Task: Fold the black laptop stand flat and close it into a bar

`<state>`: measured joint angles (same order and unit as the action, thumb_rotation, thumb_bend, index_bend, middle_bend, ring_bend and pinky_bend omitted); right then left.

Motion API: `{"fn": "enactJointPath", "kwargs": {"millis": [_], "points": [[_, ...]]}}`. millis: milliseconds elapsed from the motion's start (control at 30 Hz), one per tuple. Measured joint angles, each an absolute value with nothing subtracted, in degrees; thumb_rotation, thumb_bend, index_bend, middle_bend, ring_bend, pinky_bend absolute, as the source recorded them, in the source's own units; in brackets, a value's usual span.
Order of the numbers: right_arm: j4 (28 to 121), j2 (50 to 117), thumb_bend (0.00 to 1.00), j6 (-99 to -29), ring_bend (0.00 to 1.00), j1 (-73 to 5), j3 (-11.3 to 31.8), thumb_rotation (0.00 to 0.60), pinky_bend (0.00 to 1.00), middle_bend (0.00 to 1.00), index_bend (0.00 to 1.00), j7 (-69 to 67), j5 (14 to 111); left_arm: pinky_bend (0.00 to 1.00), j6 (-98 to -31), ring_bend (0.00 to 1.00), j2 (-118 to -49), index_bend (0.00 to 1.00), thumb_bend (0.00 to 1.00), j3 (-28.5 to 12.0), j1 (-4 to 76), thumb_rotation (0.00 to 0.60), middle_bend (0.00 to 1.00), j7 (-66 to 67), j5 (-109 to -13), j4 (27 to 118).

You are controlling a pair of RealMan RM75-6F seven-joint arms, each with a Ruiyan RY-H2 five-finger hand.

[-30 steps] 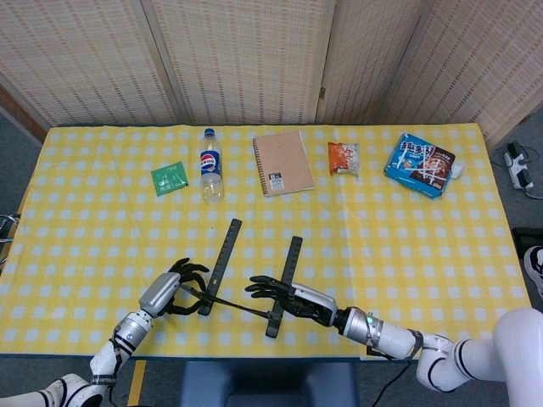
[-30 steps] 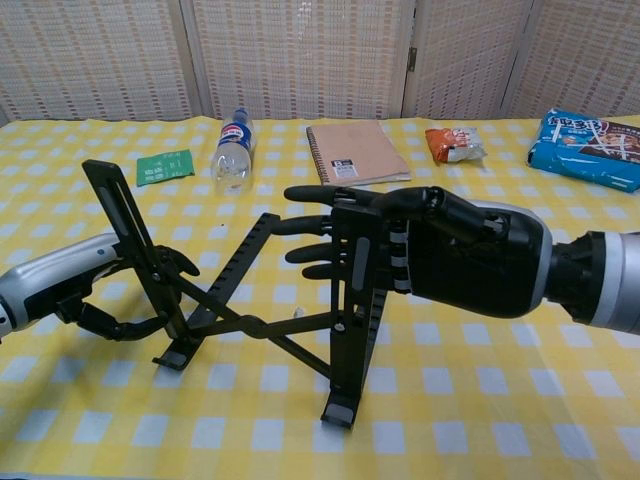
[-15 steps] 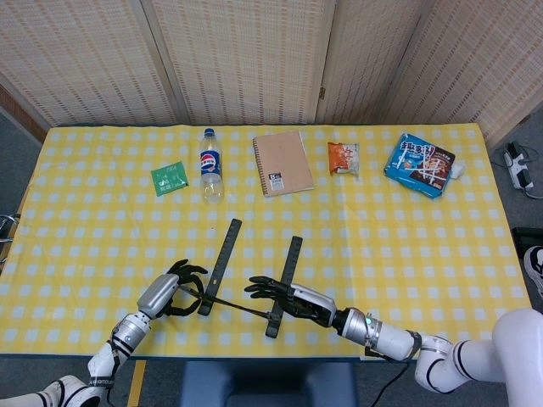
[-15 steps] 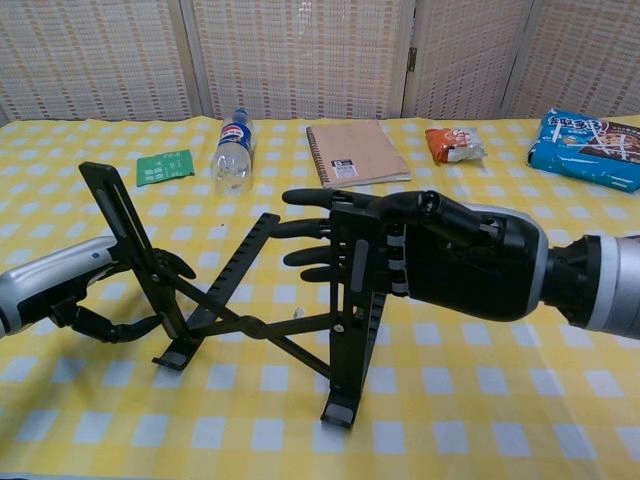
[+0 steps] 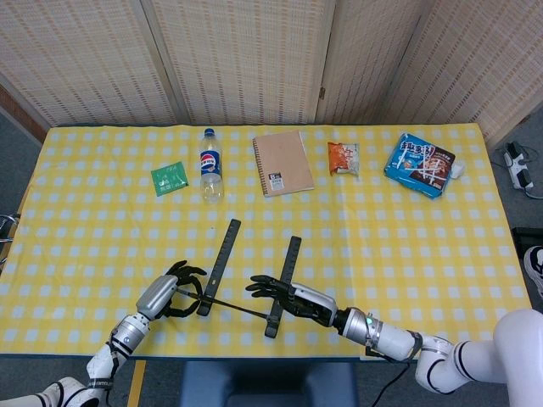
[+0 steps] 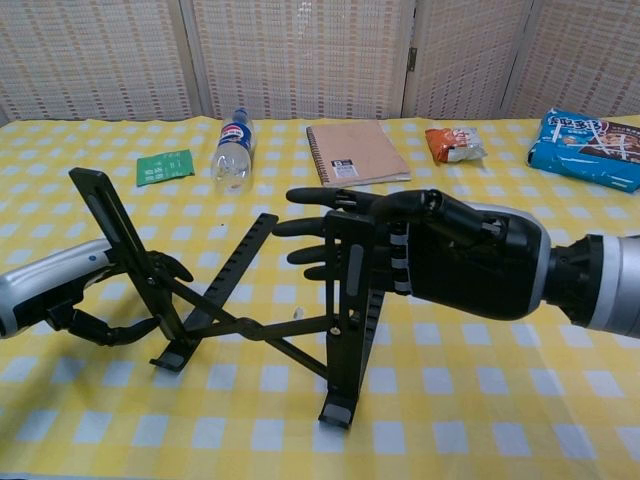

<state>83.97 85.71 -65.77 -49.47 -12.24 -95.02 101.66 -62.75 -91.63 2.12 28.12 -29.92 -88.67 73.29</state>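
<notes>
The laptop stand [image 6: 250, 300] looks like matt black metal. The surface [image 6: 500, 420] wears yellow checked cloth. Each hand, left [image 6: 85, 300] and right [image 6: 440, 255], has glossy black plastic fingers.

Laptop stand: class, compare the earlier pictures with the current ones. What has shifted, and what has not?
The left hand has drawn the left rail of the black laptop stand slightly outward, to the left. The right hand stays open behind the right rail. The bottle, notebook and snack packs stayed put.
</notes>
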Motion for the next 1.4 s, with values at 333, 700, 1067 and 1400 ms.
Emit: {"fn": "enactJointPath", "kwargs": {"millis": [333, 700, 1067, 1400], "points": [[84.1, 83.3, 0.8, -67.5, 0.09, -48.6, -12.2, 0.275, 0.0, 0.11, 0.0, -93.1, 101.7, 0.02, -62.0, 0.12, -88.6, 0.24, 0.43, 2.3, 28.4, 0.6, 0.24, -30.8, -88.6, 76.8], [88.5, 74.7, 0.8, -74.5, 0.09, -44.3, -10.4, 0.275, 0.0, 0.11, 0.0, -87.2, 99.7, 0.0, -62.5, 0.09, -82.0, 0.21, 0.43, 1.7, 29.0, 0.6, 0.2, -32.9, -89.0, 85.0], [91.9, 69.5, 0.8, -79.0, 0.09, -40.1, -8.7, 0.276, 0.0, 0.11, 0.0, -84.8, 99.2, 0.0, -59.2, 0.07, -80.0, 0.21, 0.43, -1.3, 32.3, 0.6, 0.2, -35.0, -87.5, 87.1], [95.3, 66.6, 0.8, -85.2, 0.08, -37.2, -6.6, 0.274, 0.0, 0.11, 0.0, -79.8, 101.2, 0.0, -54.3, 0.04, -80.3, 0.21, 0.44, -5.0, 36.2, 0.6, 0.17, -31.1, -83.2, 85.0]]}}
